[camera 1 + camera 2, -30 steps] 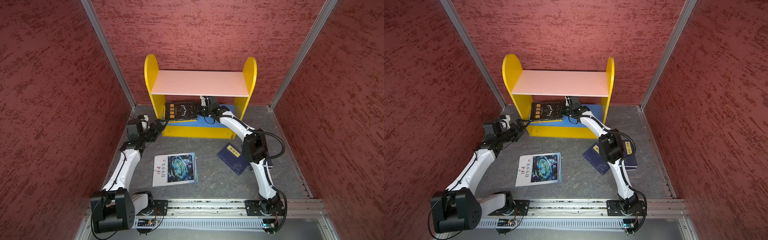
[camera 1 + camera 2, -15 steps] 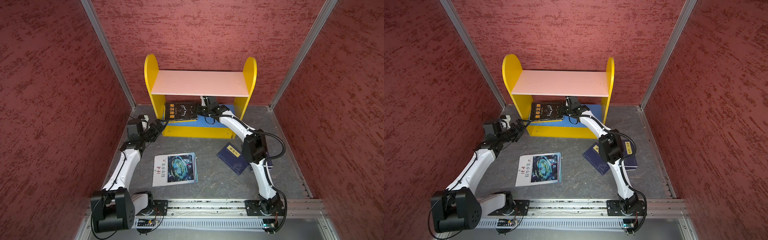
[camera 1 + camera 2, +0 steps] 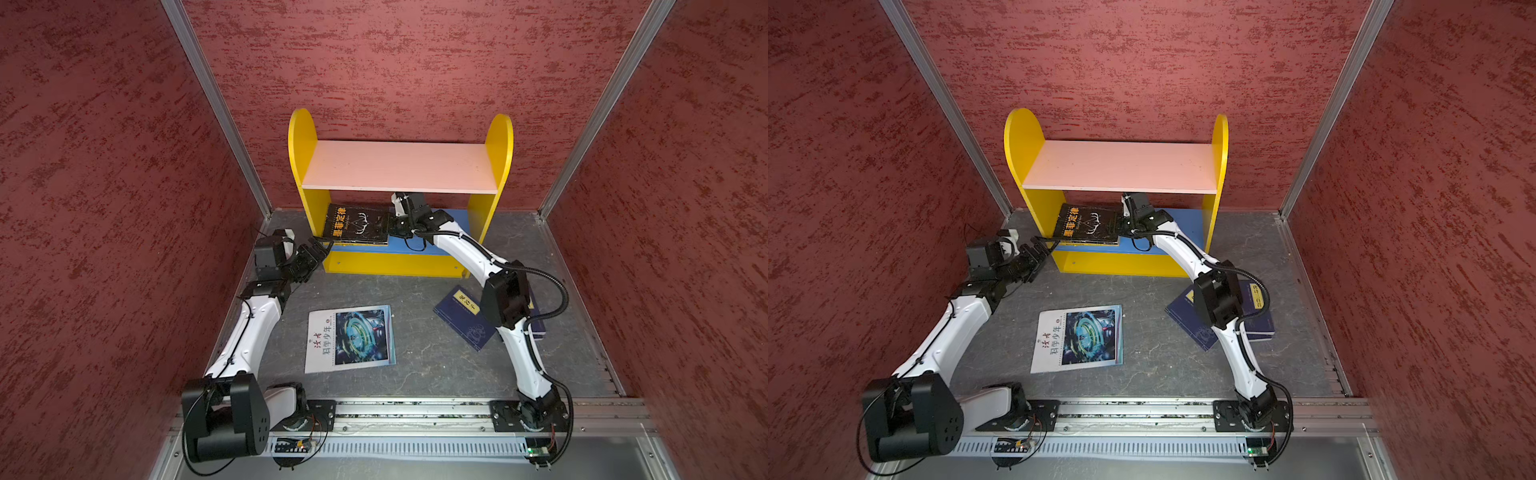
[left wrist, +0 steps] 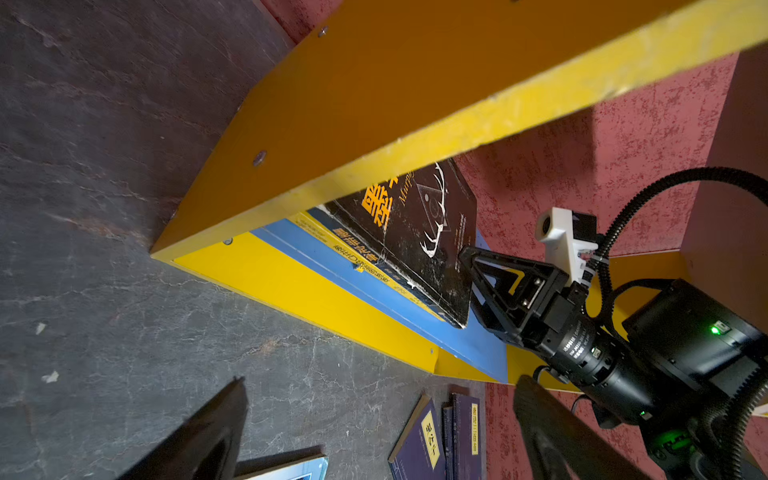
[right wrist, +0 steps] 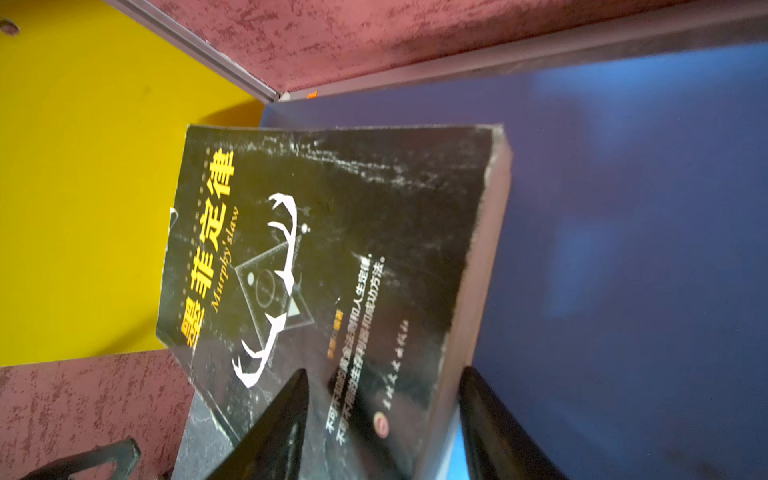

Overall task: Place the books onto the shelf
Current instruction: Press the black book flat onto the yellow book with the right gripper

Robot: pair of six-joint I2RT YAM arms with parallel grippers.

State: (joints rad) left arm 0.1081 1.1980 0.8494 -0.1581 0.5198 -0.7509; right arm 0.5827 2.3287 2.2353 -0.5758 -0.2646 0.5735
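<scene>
Right gripper (image 3: 390,226): jaws clamped on the edge of the black book (image 3: 357,224) that faces the middle of the shelf (image 3: 500,137). The right wrist view shows one finger on the cover and one under it.

Black book: lies on the shelf's blue lower board (image 3: 453,220), at the left end. It rests on a yellow book (image 4: 353,253), and its front edge lies slightly back from the shelf front.

Left gripper (image 3: 320,249): jaws fully apart, holding nothing, just outside the shelf's left front corner.

Change: compared with the top views from the preceding second, the black book and the right gripper have shifted left, toward the shelf's left side, while the left arm is nearly still. The book therefore appears to be still being positioned, and the likely next step is to release the book and withdraw the arm.

Remaining: three books are on the floor in front of the shelf.
- White magazine (image 3: 350,338), opposite the shelf's left half.
- Navy book (image 3: 465,318), opposite the right end.
- Second navy book (image 3: 1260,307), touching the first and partly hidden by the right arm.

The pink upper board is unoccupied.
</scene>
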